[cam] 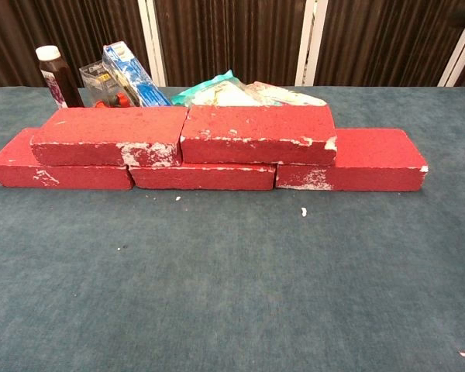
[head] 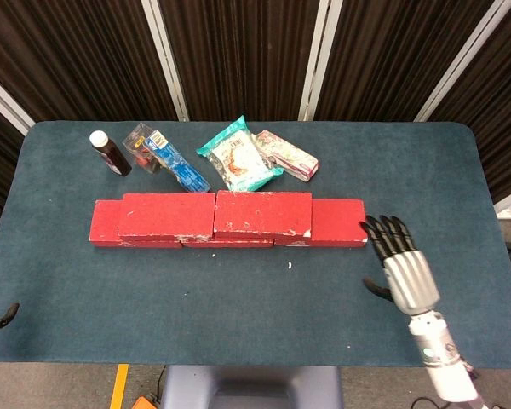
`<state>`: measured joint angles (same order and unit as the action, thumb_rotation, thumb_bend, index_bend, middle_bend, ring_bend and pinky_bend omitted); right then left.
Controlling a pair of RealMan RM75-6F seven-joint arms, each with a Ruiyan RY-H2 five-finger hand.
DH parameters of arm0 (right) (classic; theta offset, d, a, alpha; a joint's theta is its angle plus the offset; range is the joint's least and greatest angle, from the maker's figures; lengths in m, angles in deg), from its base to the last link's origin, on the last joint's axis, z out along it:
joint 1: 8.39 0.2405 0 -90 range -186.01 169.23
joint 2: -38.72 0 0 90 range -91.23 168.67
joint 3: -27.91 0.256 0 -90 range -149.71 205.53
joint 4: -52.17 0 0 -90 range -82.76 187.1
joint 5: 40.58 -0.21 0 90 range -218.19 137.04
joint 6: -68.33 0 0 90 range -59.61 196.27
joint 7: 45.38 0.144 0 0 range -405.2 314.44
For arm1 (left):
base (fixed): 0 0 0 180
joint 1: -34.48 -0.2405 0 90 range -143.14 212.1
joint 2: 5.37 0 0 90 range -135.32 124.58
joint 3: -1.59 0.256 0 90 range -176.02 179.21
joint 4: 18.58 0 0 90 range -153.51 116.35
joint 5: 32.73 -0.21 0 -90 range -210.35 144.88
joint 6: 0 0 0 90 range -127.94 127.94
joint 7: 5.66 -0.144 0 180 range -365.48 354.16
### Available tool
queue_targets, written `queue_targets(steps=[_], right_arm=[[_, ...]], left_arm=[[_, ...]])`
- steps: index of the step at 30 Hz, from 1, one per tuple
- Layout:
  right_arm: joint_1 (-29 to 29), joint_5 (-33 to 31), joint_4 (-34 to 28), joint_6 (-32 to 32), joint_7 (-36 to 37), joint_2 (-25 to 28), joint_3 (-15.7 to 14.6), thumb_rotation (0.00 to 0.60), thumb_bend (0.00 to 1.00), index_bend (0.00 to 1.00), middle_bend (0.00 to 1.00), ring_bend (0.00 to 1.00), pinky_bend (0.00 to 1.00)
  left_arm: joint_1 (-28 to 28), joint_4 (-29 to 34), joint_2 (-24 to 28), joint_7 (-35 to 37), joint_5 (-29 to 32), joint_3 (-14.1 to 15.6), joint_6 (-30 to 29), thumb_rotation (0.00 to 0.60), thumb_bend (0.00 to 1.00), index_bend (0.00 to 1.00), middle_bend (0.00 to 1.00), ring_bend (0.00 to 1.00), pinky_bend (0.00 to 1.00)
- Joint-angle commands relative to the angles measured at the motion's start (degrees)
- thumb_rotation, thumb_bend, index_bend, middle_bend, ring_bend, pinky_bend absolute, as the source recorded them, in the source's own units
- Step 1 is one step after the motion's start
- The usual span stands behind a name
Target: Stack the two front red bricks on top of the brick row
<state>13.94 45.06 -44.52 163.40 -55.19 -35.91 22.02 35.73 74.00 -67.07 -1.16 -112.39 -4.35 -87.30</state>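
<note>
From the head view the right hand (head: 402,264) hangs empty with fingers spread at four o'clock of the brick row (head: 228,220), wrist cut off by the bottom edge, while the chest view shows two top bricks (cam: 182,133) hiding the packets (cam: 240,93) behind.

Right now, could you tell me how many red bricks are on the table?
5. Three form the bottom row: left, middle, right. Two sit on top: upper left, upper right. None seem hidden behind.
</note>
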Motion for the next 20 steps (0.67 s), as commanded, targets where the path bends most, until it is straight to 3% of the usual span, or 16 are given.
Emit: queue_targets(steps=[1,7,14,20], right_arm=[[-10.0,0.6,11.0,7.5,4.6,-3.5,-1.2,0.600,0.00,0.19,0.16,0.01,0.00],[-12.9,-4.1,10.4,5.0,5.8,-2.0,1.4,0.600,0.00,0.19,0.16,0.01,0.00],[-14.0,-3.2,9.5,3.4,6.2,-1.2,3.1,0.600,0.00,0.19,0.16,0.01,0.00],[-15.6,-6.0,6.6,1.7,3.8,-0.3,5.1,0.600,0.00,0.19,0.16,0.01,0.00]], left_arm=[[0.0,-0.3,-0.1,0.0,-0.9,0.3,-0.4,0.600,0.23,0.00,0.00,0.00,0.01],[0.1,-0.4,-0.3,-0.6,-2.2,0.8,-0.7,0.600,0.23,0.00,0.00,0.00,0.01],[0.6,-0.3,-1.0,-2.8,-2.9,0.9,-0.7,0.600,0.23,0.00,0.00,0.00,0.01],[0.8,-0.9,-1.5,-3.5,-3.7,1.1,-1.1,0.600,0.23,0.00,0.00,0.00,0.00]])
